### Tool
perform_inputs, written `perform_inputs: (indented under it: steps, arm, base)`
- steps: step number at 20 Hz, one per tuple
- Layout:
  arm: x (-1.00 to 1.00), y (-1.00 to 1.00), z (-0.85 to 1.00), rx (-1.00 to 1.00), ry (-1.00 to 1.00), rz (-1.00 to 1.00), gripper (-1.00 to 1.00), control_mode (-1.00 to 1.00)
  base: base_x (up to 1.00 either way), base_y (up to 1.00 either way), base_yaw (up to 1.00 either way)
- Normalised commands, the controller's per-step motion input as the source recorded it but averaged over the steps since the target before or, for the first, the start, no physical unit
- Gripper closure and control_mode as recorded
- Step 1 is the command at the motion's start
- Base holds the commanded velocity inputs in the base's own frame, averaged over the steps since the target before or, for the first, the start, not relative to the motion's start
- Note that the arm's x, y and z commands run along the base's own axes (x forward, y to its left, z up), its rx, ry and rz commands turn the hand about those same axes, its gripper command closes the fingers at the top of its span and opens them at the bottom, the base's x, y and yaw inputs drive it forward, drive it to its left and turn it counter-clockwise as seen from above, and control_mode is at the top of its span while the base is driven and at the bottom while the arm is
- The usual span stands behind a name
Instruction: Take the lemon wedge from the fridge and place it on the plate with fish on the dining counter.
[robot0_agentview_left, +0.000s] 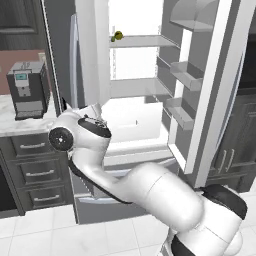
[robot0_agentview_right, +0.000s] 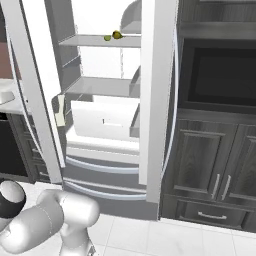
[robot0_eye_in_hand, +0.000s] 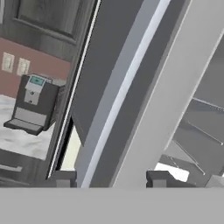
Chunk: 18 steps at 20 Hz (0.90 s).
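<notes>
gaping gripper (robot0_eye_in_hand: 109, 178), empty, facing fridge (robot0_eye_in_hand: 131, 87) door

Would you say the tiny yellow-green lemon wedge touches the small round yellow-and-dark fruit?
Cannot tell: in the right base view the lemon wedge and fruit sit close, the gap unclear.

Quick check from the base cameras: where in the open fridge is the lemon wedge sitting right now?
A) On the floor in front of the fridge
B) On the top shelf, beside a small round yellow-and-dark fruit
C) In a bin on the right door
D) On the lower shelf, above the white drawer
B: the lemon wedge lies on the top shelf of the fridge, beside the small round fruit.
</notes>
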Motion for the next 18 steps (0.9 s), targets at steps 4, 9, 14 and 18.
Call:
perform_inputs:
  steps: [4, 9, 14, 18]
  arm:
    - [-1.0, -0.03, 0.0, -0.03, -0.06, -0.15, -1.0, -1.0]
    - [-1.0, -0.46, 0.15, 0.02, 0.01, -0.23, -1.0, -1.0]
    - [-0.56, -1.0, 0.41, 0.19, 0.18, -0.2, -1.0, -1.0]
    - [0.05, -1.0, 0.35, 0.24, 0.3, -0.12, -1.0, -1.0]
  base:
    - [0.0, 0.0, 0.0]
    - [0.0, 0.0, 0.0]
    - [0.0, 0.0, 0.0]
    - [0.0, 0.0, 0.0]
